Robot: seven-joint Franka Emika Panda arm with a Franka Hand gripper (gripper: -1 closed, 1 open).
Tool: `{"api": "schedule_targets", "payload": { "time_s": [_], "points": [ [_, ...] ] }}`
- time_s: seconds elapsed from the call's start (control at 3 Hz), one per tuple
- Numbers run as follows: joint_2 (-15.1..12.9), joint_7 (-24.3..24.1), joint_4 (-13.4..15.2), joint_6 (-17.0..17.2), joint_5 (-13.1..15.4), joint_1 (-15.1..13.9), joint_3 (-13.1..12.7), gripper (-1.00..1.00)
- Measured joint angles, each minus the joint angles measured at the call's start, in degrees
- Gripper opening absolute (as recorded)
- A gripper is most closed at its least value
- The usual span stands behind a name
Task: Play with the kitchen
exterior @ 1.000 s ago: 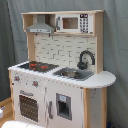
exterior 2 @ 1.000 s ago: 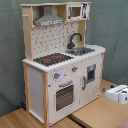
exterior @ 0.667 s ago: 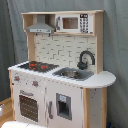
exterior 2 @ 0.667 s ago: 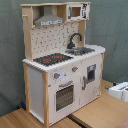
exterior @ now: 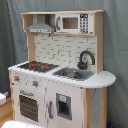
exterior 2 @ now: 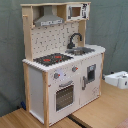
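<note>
Kitchen [exterior: 60,75] [exterior 2: 62,60]: tall toy unit, white panels framed in pale wood, standing on a wooden tabletop [exterior 2: 107,107] in the second exterior view, set toward its back edge.

Backsplash [exterior: 62,50]: white, printed with a brick-tile pattern.

Counter: white, smooth, rounded at the sink end.

Hood [exterior: 40,26]: grey, trapezoid, under the top shelf.

Microwave cabinet [exterior: 74,23]: boxy, pale window, dark button strip.

Oven door [exterior 2: 64,96]: white, dark grilled window.

Stove [exterior: 36,65]: black plate with red rings.

Sink [exterior: 72,73]: grey metallic basin.

Faucet [exterior: 85,59]: black, arched.

Knobs [exterior 2: 65,73]: round, front panel.

White boxy gripper [exterior 2: 117,79] by tabletop's edge at the second exterior view's right.

Arm and gripper: gripper at the edge of both views, ordered fully open.
</note>
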State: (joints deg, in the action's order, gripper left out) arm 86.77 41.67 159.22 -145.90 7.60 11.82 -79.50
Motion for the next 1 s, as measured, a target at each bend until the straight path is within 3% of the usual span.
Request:
{"api": "schedule_targets", "payload": {
  "time_s": [0.33, 1.0],
  "points": [
    [-0.4, 3.0, -0.2, -2.8, 1.8, -3.1, 4.4, 1.0],
    [-0.9, 10.8, -1.4, -9.4, 2.7, -9.1, 11.5, 1.0]
  ]
}}
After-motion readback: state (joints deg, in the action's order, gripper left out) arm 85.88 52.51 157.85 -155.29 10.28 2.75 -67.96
